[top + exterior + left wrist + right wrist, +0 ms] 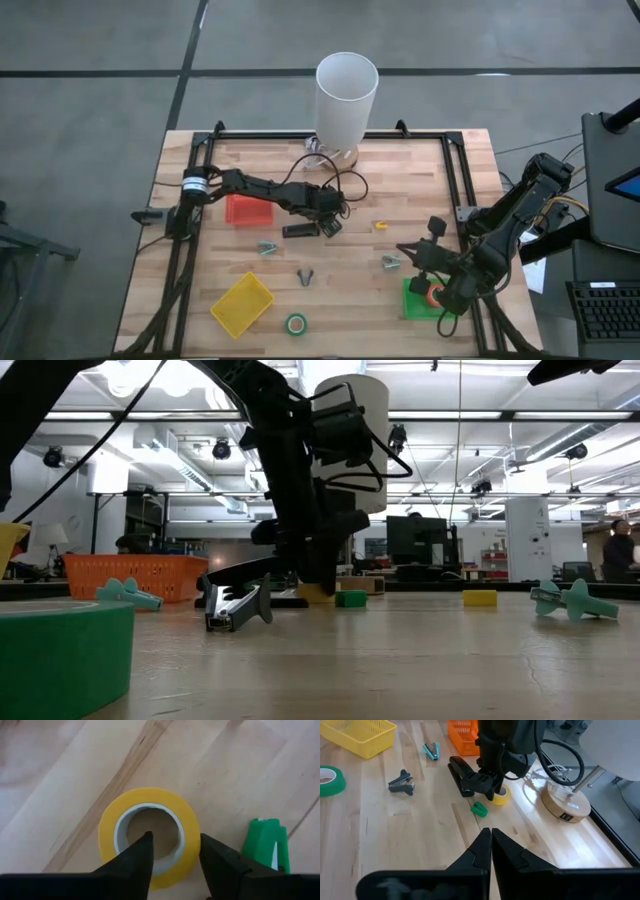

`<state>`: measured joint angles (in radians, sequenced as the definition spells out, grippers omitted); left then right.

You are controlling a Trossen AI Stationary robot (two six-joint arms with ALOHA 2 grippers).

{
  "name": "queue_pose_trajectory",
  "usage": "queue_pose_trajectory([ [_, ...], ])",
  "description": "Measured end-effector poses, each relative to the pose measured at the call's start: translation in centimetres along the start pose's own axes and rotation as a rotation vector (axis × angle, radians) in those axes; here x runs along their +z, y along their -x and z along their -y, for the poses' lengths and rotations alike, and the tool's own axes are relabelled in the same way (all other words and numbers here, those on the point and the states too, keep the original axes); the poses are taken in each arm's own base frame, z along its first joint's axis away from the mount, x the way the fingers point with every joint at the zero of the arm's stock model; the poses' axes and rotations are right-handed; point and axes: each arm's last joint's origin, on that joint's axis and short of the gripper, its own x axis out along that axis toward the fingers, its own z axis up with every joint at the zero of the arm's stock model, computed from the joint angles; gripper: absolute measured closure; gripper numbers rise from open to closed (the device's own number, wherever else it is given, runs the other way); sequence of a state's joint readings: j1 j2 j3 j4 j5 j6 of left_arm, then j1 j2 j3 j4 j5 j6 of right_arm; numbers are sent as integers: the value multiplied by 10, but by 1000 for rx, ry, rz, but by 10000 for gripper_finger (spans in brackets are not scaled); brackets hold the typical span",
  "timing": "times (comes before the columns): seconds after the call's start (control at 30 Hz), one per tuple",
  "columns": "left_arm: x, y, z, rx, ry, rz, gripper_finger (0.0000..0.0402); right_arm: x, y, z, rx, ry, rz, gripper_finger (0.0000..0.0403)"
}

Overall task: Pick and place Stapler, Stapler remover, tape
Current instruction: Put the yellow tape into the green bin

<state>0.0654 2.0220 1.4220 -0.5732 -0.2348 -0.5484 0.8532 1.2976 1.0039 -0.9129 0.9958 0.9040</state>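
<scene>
Yellow tape (pixel 149 836) lies flat on the wood just beside the black stapler (pixel 461 776), and my left gripper (pixel 175 852) straddles its wall, fingers apart, not yet clamped. Past the stapler, green tape (pixel 295 323) and the staple removers (pixel 304 276) remain loose; I judge most sorting undone, my right gripper (pixel 490 840) closed and empty.

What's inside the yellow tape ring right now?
One finger of the left gripper sits inside the yellow tape; bare wood shows through the rest. The table under the fingers is hidden.

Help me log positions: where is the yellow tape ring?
High view: mid-table, under the left pincer, whose fingers straddle the yellow tape ring's wall, beside the stapler and a small green piece.
</scene>
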Motion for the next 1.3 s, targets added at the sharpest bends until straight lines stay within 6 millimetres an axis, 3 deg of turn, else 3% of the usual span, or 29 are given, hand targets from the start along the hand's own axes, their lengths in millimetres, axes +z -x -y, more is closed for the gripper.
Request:
queue_pose_trajectory([
  [0.27,4,0,3,-28,-38,31,359,1,0,0,-2,18,6,394],
  [0.5,13,13,5,-53,-44,74,364,2,-1,0,-15,4,26,394],
  [0.7,24,46,12,-156,-34,165,334,2,-1,0,-19,2,32,394],
  [0.9,30,89,29,-393,-64,283,360,-2,-3,-1,-23,2,35,394],
  [1.07,31,127,44,-597,-127,408,355,-4,-5,-1,-44,-27,67,393],
  [1.3,29,176,69,-946,-246,609,340,3,-4,-7,-23,-45,131,346],
])
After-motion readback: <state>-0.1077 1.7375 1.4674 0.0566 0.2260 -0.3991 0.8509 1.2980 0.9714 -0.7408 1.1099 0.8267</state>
